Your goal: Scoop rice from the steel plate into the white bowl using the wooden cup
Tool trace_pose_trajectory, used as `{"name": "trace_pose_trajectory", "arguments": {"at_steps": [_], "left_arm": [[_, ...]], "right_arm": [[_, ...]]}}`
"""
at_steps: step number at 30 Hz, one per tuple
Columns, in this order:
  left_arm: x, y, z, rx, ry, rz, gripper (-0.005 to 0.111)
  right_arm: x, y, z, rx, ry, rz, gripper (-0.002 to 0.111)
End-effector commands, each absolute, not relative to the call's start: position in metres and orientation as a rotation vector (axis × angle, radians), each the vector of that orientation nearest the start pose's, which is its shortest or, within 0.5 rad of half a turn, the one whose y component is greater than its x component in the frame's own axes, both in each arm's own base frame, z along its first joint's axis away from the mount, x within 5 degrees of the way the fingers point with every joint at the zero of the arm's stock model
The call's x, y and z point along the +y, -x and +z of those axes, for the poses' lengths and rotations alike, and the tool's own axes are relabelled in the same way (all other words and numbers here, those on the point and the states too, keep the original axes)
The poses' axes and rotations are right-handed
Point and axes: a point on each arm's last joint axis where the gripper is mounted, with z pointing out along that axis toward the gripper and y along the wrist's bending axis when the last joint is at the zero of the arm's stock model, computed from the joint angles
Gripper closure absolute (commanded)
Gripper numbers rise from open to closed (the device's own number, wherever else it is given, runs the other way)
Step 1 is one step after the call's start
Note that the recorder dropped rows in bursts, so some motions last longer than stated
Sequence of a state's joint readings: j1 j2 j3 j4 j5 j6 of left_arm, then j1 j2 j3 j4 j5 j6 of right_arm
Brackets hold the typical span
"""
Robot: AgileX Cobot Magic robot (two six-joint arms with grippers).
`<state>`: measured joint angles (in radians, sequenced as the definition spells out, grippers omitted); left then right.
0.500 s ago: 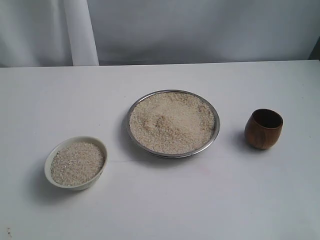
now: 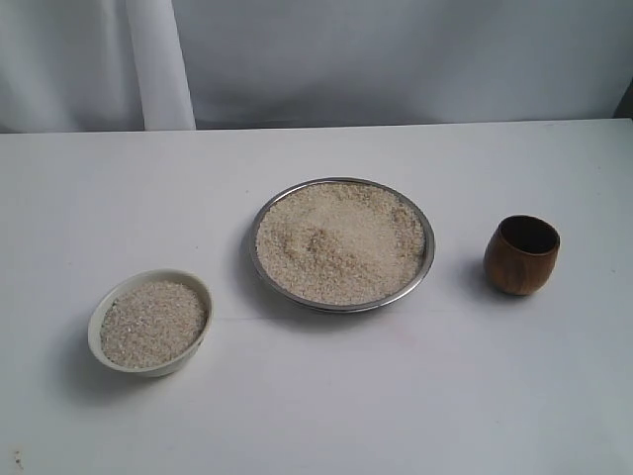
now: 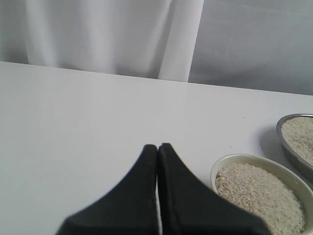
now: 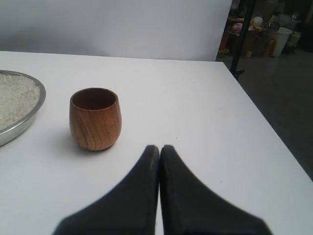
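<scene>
The left hand (image 3: 158, 147) is shut, its two black fingers pressed together with nothing held between them. The white bowl (image 3: 244, 160) is seen just beyond it. The right hand (image 4: 160, 147) is likewise closed tight and empty, and the wooden cup (image 4: 95, 119) stands a little beyond it, untouched.

On the white surface (image 2: 316, 406), the white bowl (image 2: 94, 327) is placed nearest, at the near left, and is filled almost to the rim with rice (image 2: 153, 324). Farther back, at the middle, the steel plate (image 2: 341, 308) is set well apart from the bowl. It is covered with a wide, low heap of rice (image 2: 341, 242), in which a shallow dent is seen near the centre. To the right of the plate, apart from it, the wooden cup (image 2: 521, 255) is stood upright, its dark inside open to view.

Behind the far edge of the surface, a pale backdrop (image 2: 415, 59) is hung, with a white curtain fold (image 2: 158, 64) at the far left.
</scene>
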<state>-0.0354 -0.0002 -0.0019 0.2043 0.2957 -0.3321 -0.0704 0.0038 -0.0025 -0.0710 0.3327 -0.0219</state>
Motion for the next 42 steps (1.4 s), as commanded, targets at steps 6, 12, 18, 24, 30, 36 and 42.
{"name": "trace_pose_trajectory", "arguments": {"at_steps": [6,12,18,24,30,36,42], "left_arm": [[0.003,-0.055,0.188,1.761,0.133,-0.086,0.107],[0.003,-0.055,0.188,1.761,0.133,-0.086,0.107],[0.003,-0.055,0.188,1.761,0.133,-0.086,0.107],[0.003,-0.055,0.188,1.761,0.133,-0.086,0.107],[0.003,-0.055,0.188,1.761,0.133,-0.086,0.107],[0.003,-0.055,0.188,1.761,0.133,-0.086,0.107],[0.003,-0.055,0.188,1.761,0.133,-0.086,0.107]], "right_arm": [[-0.005,-0.056,0.202,1.608,0.002,-0.137,0.108],[-0.004,-0.055,0.218,1.428,0.011,-0.136,0.108],[-0.003,-0.054,0.227,1.326,0.016,-0.135,0.108],[-0.003,-0.054,0.227,1.331,0.016,-0.135,0.108],[-0.003,-0.052,0.234,1.246,-0.005,-0.105,0.108],[-0.005,-0.048,0.243,1.111,-0.284,0.276,0.108],[-0.003,-0.045,0.285,1.211,-0.269,0.245,0.108]]}}
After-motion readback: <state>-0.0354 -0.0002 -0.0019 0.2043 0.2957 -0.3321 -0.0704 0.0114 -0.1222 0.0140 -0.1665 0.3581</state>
